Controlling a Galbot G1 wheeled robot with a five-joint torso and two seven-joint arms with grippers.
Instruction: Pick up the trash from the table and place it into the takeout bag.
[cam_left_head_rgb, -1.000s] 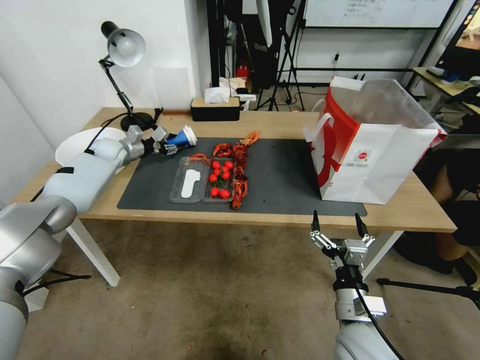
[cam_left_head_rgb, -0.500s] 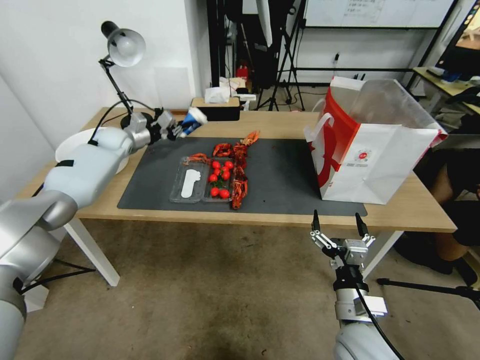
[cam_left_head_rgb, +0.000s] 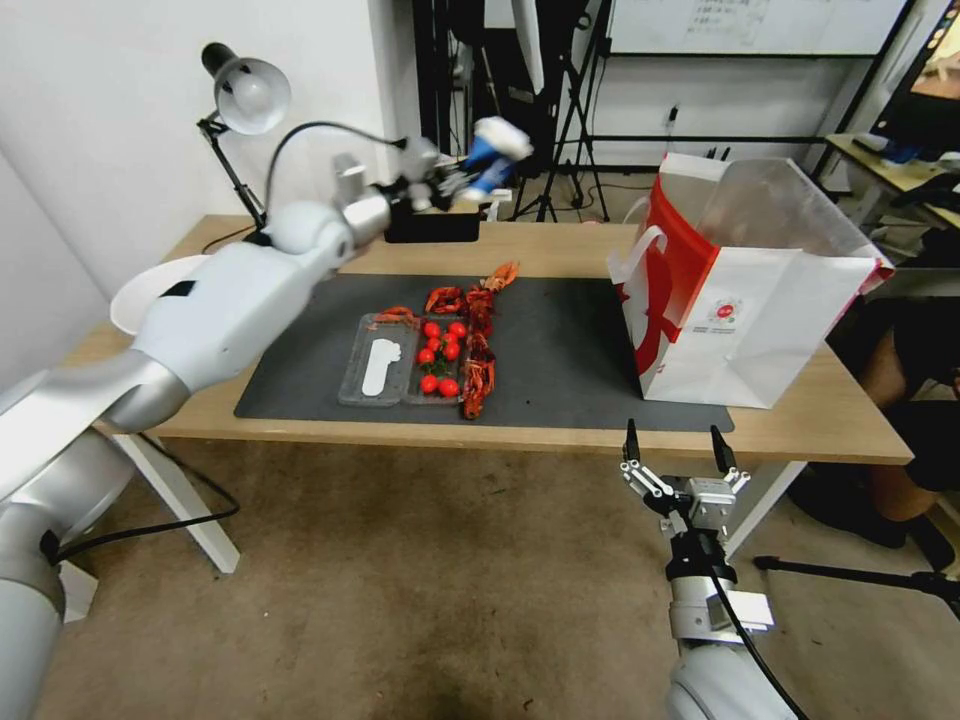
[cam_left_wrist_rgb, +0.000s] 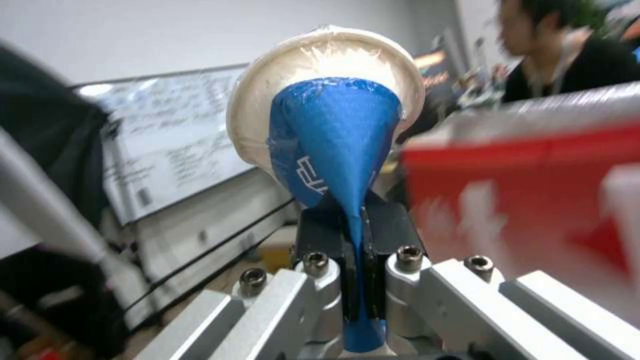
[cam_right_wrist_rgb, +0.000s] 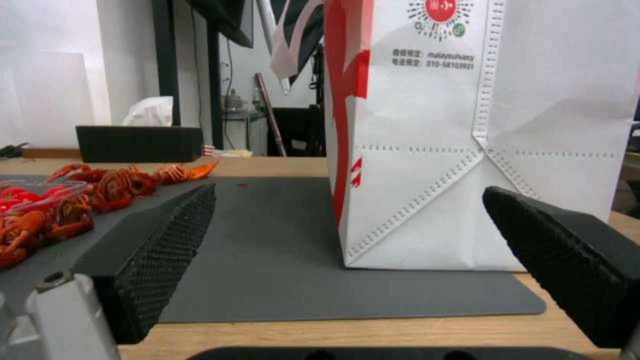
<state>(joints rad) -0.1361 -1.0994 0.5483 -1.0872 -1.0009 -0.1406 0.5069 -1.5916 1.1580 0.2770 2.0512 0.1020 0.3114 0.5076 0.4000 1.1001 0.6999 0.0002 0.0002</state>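
- Carrying the blue paper cup (cam_left_head_rgb: 492, 153): the left gripper (cam_left_head_rgb: 448, 183) is raised well above the far edge of the counter (cam_left_head_rgb: 560, 247), its fingers (cam_left_wrist_rgb: 327, 235) pinched tight on the cup's squashed lower end.
- Cup's long axis runs out from the fingers toward its white lid (cam_left_wrist_rgb: 327, 47), tilted up and to the right in the head view; lid end leads.
- Key relation: the takeout bag (cam_left_head_rgb: 745, 290) stands upright on the right end of the counter, its open silvery mouth to the right of the cup and at roughly the same height in the head view. Cup and bag are well apart, with open air over the dark mat (cam_left_head_rgb: 560, 350) between them.
- The left arm is the one holding the load. By my reading, a rightward sweep would be needed to get the lid end over the mouth before letting go.
- The right gripper (cam_left_head_rgb: 674, 447) is parked low off the near edge of the counter, fingers spread wide and empty, facing the bag's near side.
- On the mat: a clear tray of tomatoes (cam_left_head_rgb: 405, 360) and red crayfish shells (cam_left_head_rgb: 477, 345) beside it.
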